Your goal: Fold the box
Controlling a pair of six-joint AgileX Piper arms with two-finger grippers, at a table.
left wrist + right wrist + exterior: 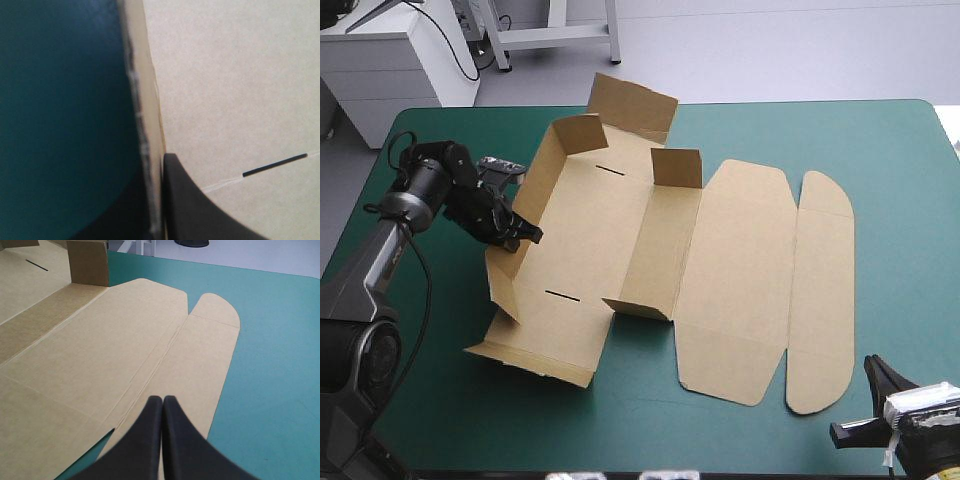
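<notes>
While pinching the box's [740, 270] wall [533, 185] with left gripper [525, 235] (right gripper [162, 407] pressed together, idle), seemingly raising it; next, likely tucking inward.

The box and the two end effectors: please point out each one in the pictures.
box [735, 280], high view, flat lid panel.
left end effector [528, 236], high view, fingertips at the box's left wall.
right end effector [162, 400], right wrist view, where the fingertips meet.

nothing can be read in any view. the brown box [590, 230], centre of the frame, is plain board without print, and the teal-green bench [900, 200] cover bears no lettering, label or number.
</notes>
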